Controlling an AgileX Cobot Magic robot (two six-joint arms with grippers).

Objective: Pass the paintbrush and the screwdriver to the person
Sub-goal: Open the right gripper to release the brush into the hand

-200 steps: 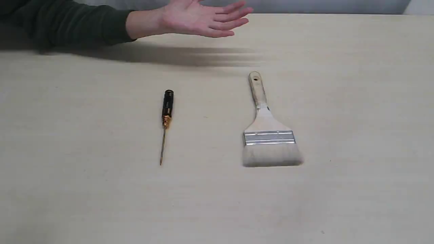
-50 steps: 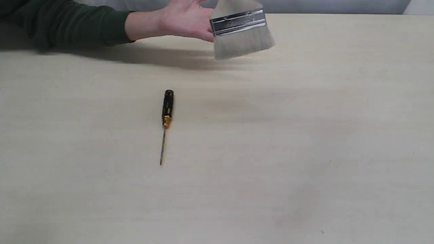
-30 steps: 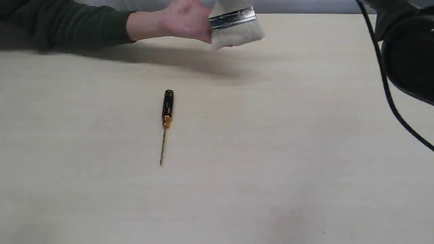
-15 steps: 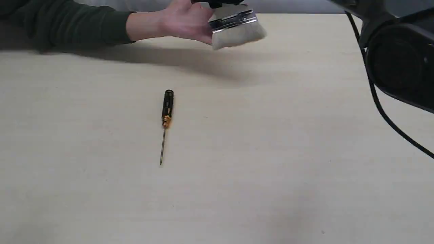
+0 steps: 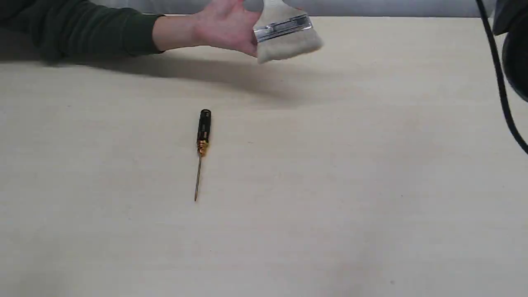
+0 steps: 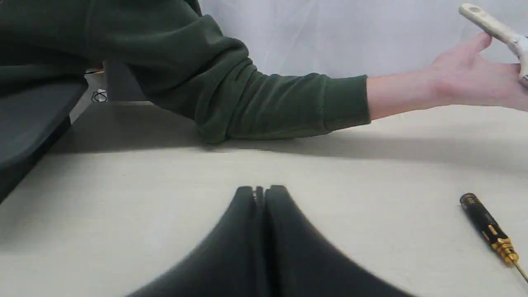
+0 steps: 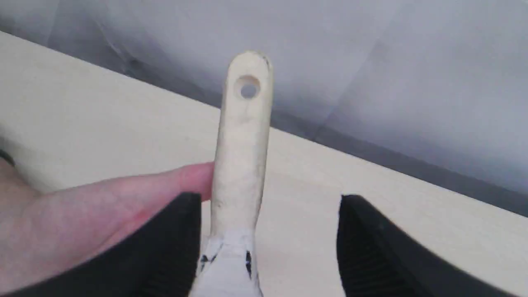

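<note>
Nearest, in the exterior view, the pale table [image 5: 330, 214] lies bare up to the screwdriver [image 5: 202, 136], which lies flat near the middle, black handle toward the far side and thin shaft toward the camera, touching nothing. The left gripper [image 6: 260, 194] shows only in its own wrist view: its jaws are pressed together on nothing, well above the table, and the screwdriver lies well apart from them.

Farther back, the hand [image 5: 225, 27] reaches in from the left on a dark green sleeve [image 5: 82, 29], palm open above the table's far edge. The brush [image 5: 286, 35] rests against its fingers, ferrule and bristles tilted toward the camera and hiding the fingertips. That view cuts the brush handle off at its top edge. The right wrist view shows it: the handle with its hole stands between the spread jaws of the right gripper [image 7: 270, 202], close by one of the black fingers [image 7: 173, 239] and clear of the other, so the jaws are released, not clamped. A fingertip of the hand touches the handle's side.

At the right edge of the exterior view, part of the right arm [image 5: 515, 62] and its cable [image 5: 501, 95] hang above the table. A grey backdrop [image 7: 371, 82] lies farthest.
</note>
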